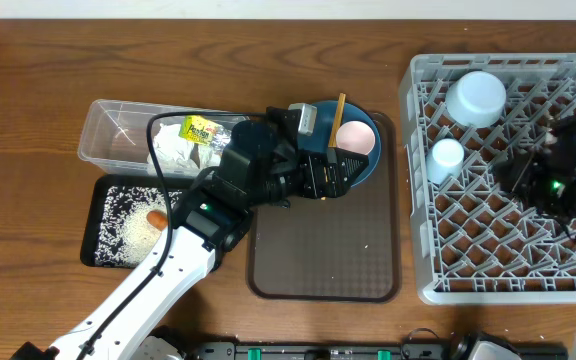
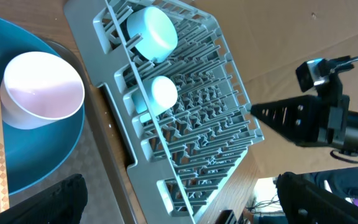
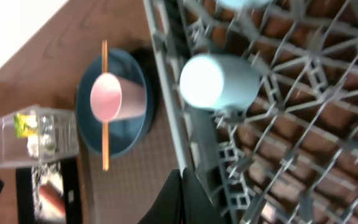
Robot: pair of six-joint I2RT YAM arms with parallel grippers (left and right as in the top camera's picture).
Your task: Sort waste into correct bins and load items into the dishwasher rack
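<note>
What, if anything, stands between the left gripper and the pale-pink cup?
Nothing visible does. The open left gripper hovers over the dark-blue plate near the pale-pink cup; the chopsticks lie beside the cup, not between.

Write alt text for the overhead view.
The left arm reaches over a brown tray to a blue plate holding a pink cup and chopsticks. A rack holds a bowl and a blue cup; a tub and black tray hold waste.

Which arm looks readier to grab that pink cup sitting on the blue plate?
Left, I'd say. Its open left gripper hovers over the plate, close to the pink cup. The right gripper is shut and sits away over the rack.
</note>
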